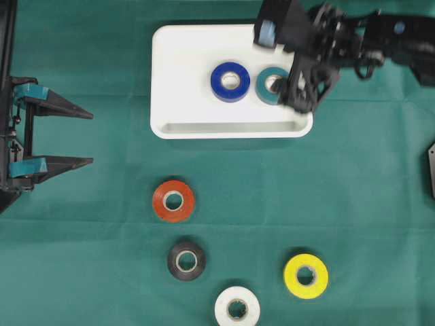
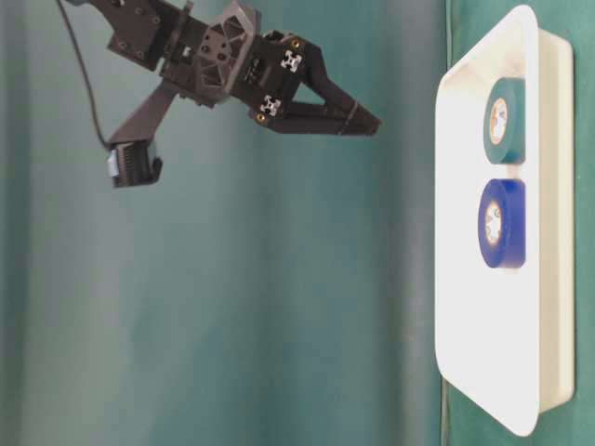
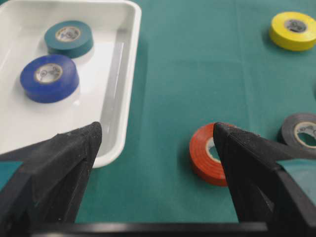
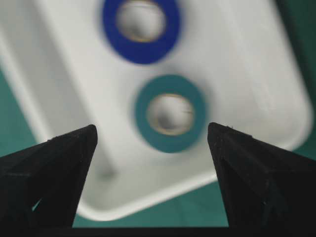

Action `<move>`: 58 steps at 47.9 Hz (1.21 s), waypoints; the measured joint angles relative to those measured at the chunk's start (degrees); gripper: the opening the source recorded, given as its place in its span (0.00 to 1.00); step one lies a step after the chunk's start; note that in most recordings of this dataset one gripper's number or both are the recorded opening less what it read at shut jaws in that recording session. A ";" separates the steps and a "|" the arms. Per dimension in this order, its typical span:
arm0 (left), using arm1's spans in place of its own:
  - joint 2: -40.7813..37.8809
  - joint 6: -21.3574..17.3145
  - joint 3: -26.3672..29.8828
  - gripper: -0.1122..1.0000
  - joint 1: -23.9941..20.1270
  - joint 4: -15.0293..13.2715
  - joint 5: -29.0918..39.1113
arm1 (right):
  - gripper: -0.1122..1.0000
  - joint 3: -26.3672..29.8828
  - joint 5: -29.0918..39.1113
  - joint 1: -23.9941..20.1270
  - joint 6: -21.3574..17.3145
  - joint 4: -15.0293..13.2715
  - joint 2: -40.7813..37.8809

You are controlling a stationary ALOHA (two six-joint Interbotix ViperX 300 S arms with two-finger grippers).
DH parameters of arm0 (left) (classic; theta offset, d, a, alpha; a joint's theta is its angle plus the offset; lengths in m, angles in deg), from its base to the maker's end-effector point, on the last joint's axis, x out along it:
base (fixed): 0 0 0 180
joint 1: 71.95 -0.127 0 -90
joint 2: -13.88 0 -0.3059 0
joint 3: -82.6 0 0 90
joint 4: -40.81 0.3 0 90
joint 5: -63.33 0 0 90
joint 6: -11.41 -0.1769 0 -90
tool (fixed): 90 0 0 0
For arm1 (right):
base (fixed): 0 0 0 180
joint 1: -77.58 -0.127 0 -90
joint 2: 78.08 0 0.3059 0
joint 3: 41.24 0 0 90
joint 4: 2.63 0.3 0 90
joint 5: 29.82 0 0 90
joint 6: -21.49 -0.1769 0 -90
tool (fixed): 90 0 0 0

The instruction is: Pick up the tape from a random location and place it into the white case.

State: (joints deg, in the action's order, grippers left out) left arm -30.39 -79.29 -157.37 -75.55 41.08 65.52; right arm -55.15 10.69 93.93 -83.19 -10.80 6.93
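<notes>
**Teal tape in white case, right jaws spread above it**

Teal tape lies flat in the white case, right half, just beside the blue tape; both rolls sit apart from the rim. Right gripper hangs over the case with jaws spread wide, nothing between them; in the right wrist view the teal roll sits centred in the gap below, clear of both fingers. Table-level view shows the right jaws well off the case, not touching the tape.

Left gripper parked at the left edge of the counter, jaws spread, empty, pointing toward the case and the orange tape.

Loose on the green cloth: orange, black tape, white tape, yellow tape, all well apart from the case.
</notes>
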 measured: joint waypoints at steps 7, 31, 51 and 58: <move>0.00 0.00 0.00 0.96 0.00 0.00 0.09 | 0.86 0.09 -0.79 -6.33 0.00 0.09 0.00; 0.00 0.09 0.00 0.96 0.00 0.09 0.09 | 0.86 -1.23 -2.64 -12.74 0.00 0.09 3.34; 0.18 0.00 0.00 0.96 0.00 0.00 0.00 | 0.86 -11.51 -6.15 -12.74 0.00 -0.09 17.75; 0.26 0.00 0.00 0.96 0.00 0.09 0.00 | 0.86 -15.82 -7.91 -12.74 0.00 -0.26 24.70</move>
State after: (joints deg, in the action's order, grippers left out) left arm -30.13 -79.29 -157.37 -75.55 41.17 65.52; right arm -70.97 2.78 81.18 -83.19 -11.07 31.63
